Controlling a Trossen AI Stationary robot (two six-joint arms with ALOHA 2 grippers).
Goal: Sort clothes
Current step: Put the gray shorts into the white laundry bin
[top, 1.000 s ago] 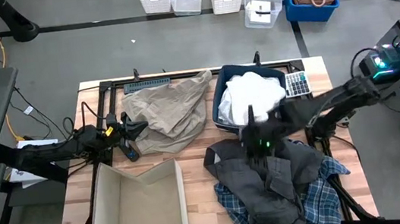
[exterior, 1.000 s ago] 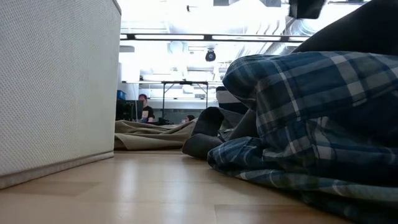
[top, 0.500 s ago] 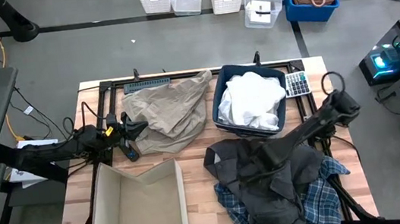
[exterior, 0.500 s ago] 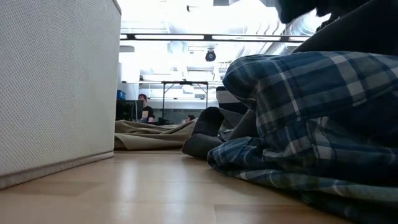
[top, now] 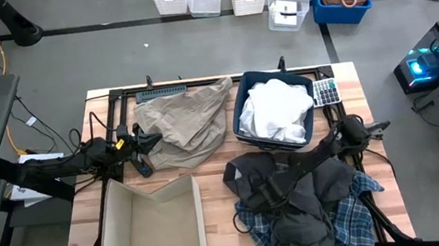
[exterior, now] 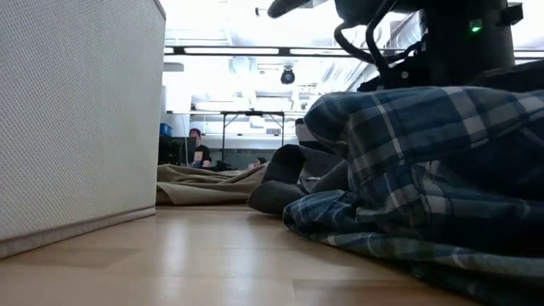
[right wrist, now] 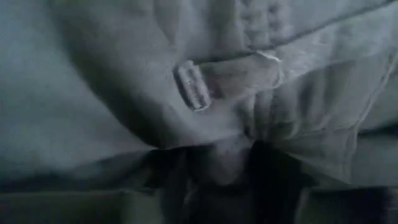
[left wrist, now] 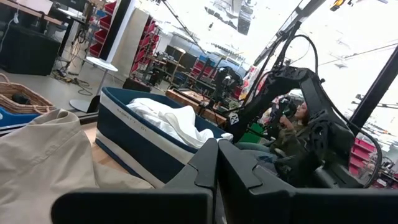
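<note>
A dark grey garment (top: 294, 185) lies heaped on a blue-and-white plaid shirt (top: 350, 218) at the table's near right; the shirt also fills the right of the low view (exterior: 408, 153). A white garment (top: 278, 107) lies in a dark blue bin (top: 242, 112). A beige-khaki garment (top: 181, 121) is spread at the far middle. My right gripper (top: 264, 195) is down on the grey garment, shut on it. My left gripper (top: 143, 144) is shut and empty at the table's left, beside the beige garment. My right gripper pinches a bunched fold of the dark grey garment (right wrist: 217, 158) between its two fingers (right wrist: 273, 177), near the heap's left part. The fingers slant down from the table's right. Creases run toward the pinch. The garment lies on the plaid shirt and the table.
An open beige fabric box (top: 153, 232) stands at the near left and fills the left of the low view (exterior: 76, 110). A calculator (top: 326, 91) lies right of the blue bin. Baskets and bins stand on the floor beyond the table.
My right gripper has gone from the near rim of the blue bin toward the table's near edge and down onto the dark grey garment. The white garment stays in the bin.
</note>
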